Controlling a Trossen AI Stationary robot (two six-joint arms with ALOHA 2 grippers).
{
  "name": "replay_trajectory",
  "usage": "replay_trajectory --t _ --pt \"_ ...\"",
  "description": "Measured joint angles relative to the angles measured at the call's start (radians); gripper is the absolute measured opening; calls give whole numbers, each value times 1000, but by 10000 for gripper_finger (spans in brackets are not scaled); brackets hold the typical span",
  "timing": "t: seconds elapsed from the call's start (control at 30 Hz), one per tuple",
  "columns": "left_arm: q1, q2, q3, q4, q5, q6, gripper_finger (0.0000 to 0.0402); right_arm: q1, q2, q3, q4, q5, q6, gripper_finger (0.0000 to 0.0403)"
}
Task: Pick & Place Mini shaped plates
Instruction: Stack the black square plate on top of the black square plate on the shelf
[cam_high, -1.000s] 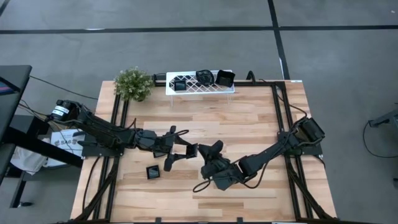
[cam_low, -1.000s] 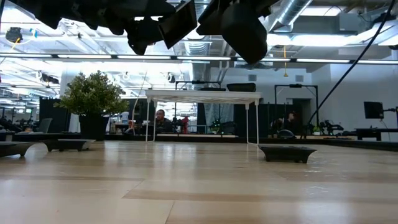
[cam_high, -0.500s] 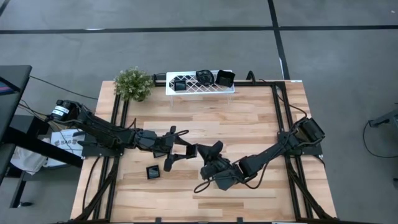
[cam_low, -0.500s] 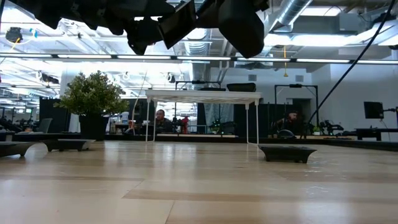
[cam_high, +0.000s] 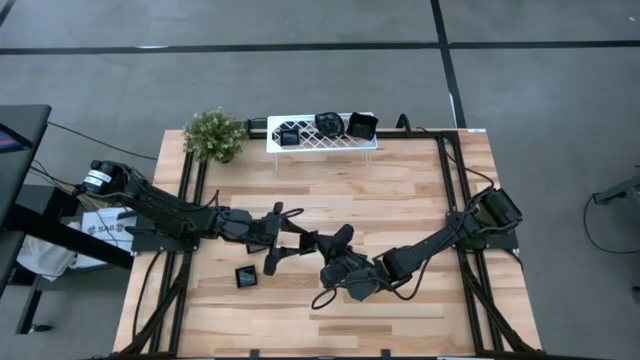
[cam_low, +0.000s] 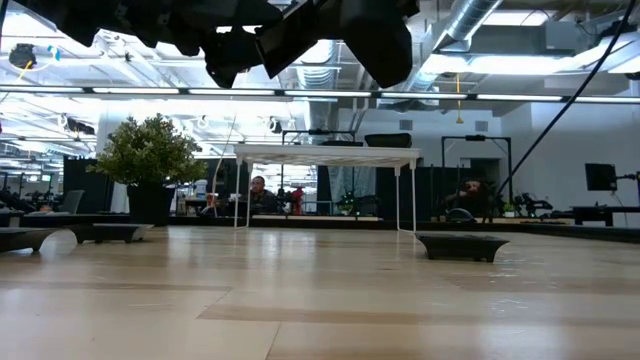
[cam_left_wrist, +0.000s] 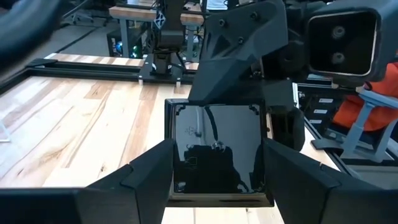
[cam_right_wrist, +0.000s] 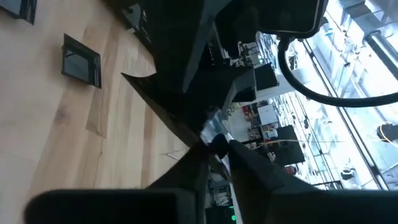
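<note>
From above I see both arms meeting over the middle of the table, raised off the wood. The left gripper (cam_left_wrist: 214, 180) stands wide, its 2 fingers (cam_left_wrist: 146, 177) set against opposite edges of a square mini plate (cam_left_wrist: 217, 146) — I read that as a hold on it, the glossy face turned toward the wrist camera. The right gripper (cam_high: 325, 243) has come in from the other side; in its own wrist view its fingers (cam_right_wrist: 186, 168) are nearly together, pinching the thin edge of that same plate (cam_right_wrist: 168, 115). So both grippers are on the 1 dish, held in the air.

A second square plate (cam_high: 245, 276) lies flat on the table just below the left gripper in the overhead view, touched by nothing. 3 more plates (cam_high: 327, 123) sit on the white rack (cam_high: 322, 143) at the far edge, beside a small potted plant (cam_high: 214, 133). From table height I can make out another dark dish (cam_low: 462, 245) resting on the wood.
</note>
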Motion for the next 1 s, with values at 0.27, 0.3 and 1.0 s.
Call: replay_trajectory --t 0.27,0.3,1.0 --pt "-1 0 1 12 5 0 236 0 0 0 8 1 -13 7" --pt "0 0 1 11 5 1 236 0 0 0 7 3 -15 4" --pt "0 0 1 -1 0 328 237 -3 -70 64 -286 155 310 0"
